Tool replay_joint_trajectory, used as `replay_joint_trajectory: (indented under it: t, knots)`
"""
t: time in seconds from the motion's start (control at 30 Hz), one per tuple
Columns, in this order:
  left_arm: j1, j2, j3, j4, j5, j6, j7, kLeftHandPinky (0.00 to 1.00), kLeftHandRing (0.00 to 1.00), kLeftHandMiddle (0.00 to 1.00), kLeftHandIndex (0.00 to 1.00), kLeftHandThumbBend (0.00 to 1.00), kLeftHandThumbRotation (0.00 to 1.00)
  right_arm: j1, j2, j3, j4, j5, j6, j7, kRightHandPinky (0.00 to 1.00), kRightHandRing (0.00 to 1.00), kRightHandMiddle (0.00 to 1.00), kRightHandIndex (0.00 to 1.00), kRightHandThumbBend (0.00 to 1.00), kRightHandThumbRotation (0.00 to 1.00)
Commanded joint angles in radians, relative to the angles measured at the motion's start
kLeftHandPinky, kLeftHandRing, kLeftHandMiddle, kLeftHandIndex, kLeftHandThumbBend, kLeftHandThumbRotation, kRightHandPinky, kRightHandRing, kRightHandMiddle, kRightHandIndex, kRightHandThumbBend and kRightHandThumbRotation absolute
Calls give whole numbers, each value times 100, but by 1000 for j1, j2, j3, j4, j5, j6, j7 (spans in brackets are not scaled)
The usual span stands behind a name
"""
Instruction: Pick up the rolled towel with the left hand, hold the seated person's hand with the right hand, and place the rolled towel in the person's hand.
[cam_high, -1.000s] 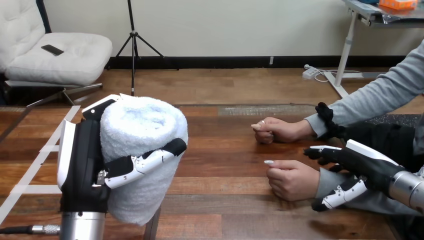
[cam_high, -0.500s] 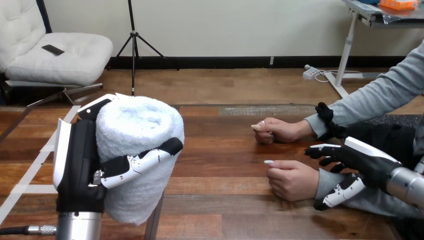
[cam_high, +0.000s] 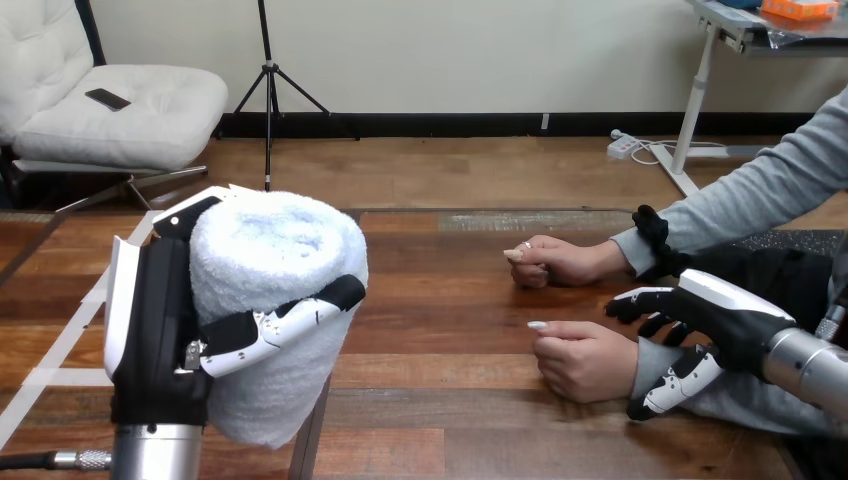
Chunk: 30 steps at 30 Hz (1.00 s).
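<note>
The rolled towel (cam_high: 275, 290) is clasped by the left hand's (cam_high: 160, 330) fingers at eight o'clock, while the right hand's (cam_high: 725, 315) fingers are spread wide beside the person's wrist (cam_high: 640, 365).

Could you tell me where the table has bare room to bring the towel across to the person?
The wide bare strip of table between the rolled towel in the left hand and the person's hands is free, as is the near edge. It is crowded at the right, where the right hand sits beside them.
</note>
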Motion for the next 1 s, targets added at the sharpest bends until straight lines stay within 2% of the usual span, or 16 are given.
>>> replay_joint_trajectory:
  t: [0.0, 0.27, 0.47, 0.7, 0.97]
  knots:
    - [-58, 4, 13, -11, -16, -26, -3, 24, 28, 35, 39, 62, 0, -35, -27, 27, 4, -26, -2, -29, 67, 76, 81, 80, 100, 0]
    - [-57, 2, 13, -14, -22, -23, -8, 24, 28, 35, 39, 62, 0, -32, -26, 53, 8, -53, -35, -73, 63, 70, 73, 72, 100, 0]
    - [-58, 3, 15, -10, -21, -30, -10, 24, 28, 35, 39, 62, 0, -32, -18, 63, 10, -60, -35, -80, 60, 65, 68, 68, 98, 0]
    - [-60, 4, 16, -7, -23, -35, -12, 24, 29, 36, 39, 61, 0, -36, -13, 93, 13, -95, -38, -124, 54, 60, 64, 64, 97, 0]
    - [-60, 3, 18, -11, -18, -35, -9, 24, 29, 36, 39, 61, 0, -41, -1, 102, 18, -100, -22, -126, 51, 55, 60, 59, 95, 0]
